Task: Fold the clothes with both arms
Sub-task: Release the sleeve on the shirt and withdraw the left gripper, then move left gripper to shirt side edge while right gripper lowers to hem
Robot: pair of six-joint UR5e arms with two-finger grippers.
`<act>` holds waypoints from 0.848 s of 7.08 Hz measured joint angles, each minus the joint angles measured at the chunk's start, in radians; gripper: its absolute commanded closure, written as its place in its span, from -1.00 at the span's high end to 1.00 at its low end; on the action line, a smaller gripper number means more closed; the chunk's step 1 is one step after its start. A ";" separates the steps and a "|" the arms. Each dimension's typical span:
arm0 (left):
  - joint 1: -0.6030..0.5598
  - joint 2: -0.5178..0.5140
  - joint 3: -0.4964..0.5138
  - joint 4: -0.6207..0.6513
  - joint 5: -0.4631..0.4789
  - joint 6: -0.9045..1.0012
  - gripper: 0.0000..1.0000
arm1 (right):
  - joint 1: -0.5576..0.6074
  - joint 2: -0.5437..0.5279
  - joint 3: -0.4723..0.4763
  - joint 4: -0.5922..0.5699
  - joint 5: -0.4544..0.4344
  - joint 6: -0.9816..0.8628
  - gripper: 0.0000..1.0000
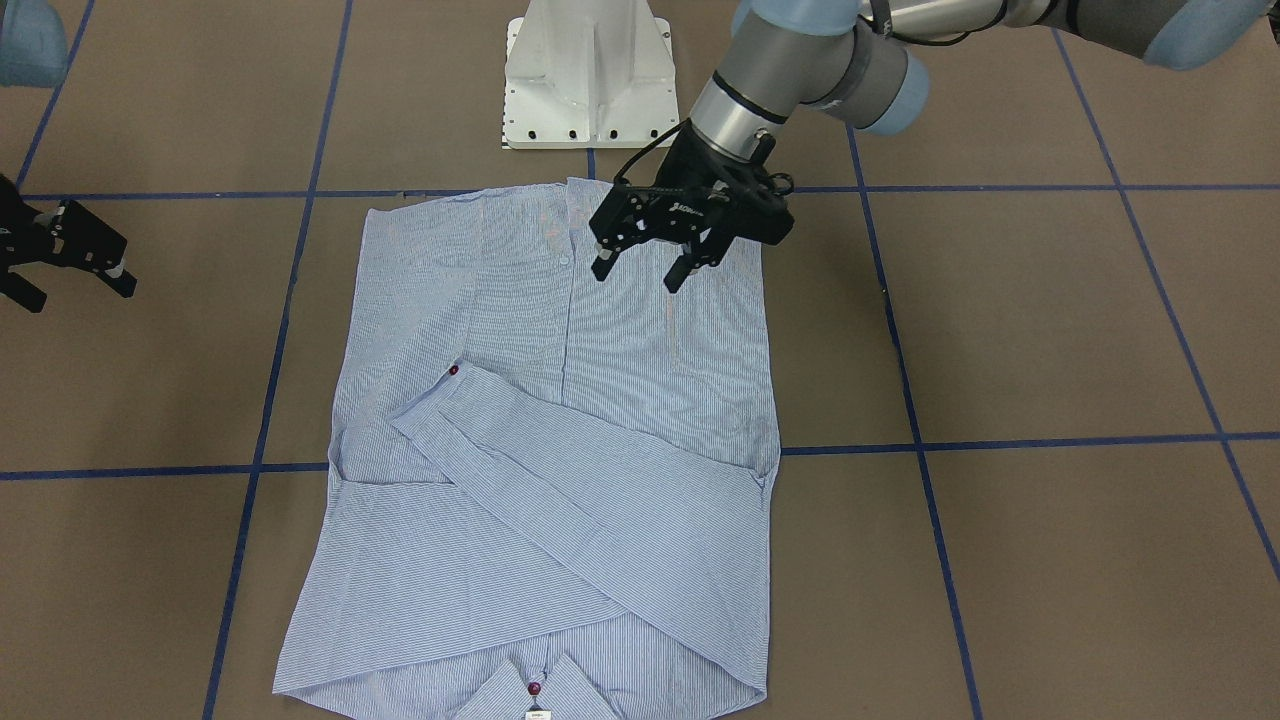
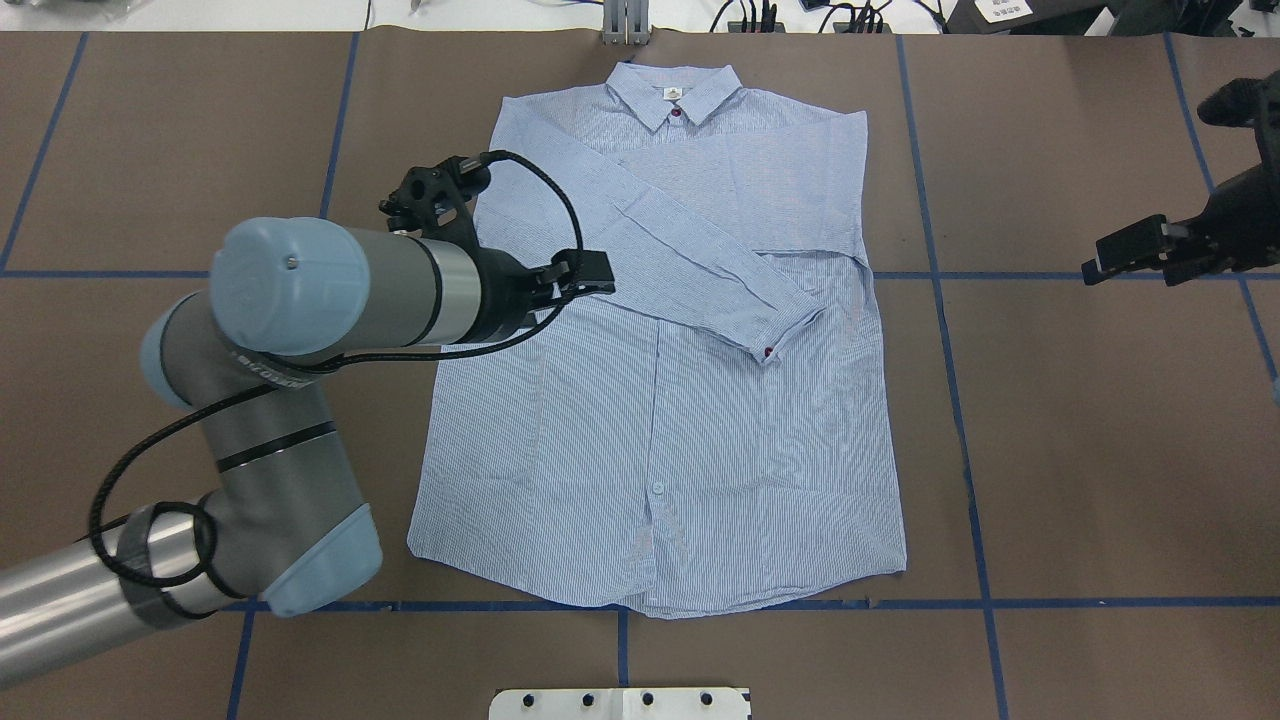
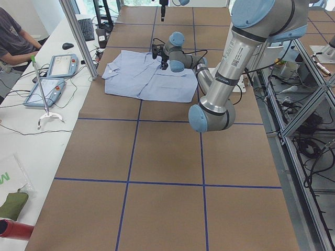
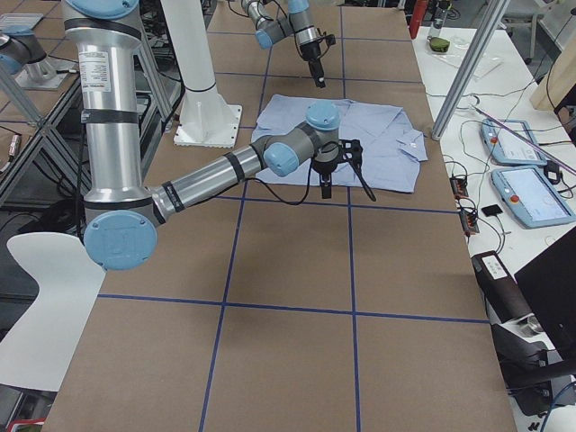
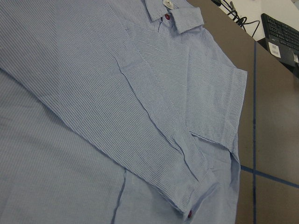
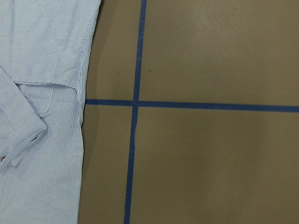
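Base: the white pedestal base stands nearest, just short of the shirt's hem.
Hem: lies along a blue tape line.
Open room: bare brown table on both sides of the shirt, which lies flat at mid-table.
Left arm: reaches in over the shirt's left side; left gripper hangs above the cloth, fingers spread.
Right arm: right gripper hovers well off the shirt's right edge, fingers apart.
Sleeves: crossed over the chest, one cuff on top.
Collar: near the table's far rim.
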 measured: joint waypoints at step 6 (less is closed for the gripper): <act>-0.010 0.185 -0.156 0.050 -0.020 0.109 0.98 | -0.531 -0.069 0.121 0.135 -0.364 0.517 1.00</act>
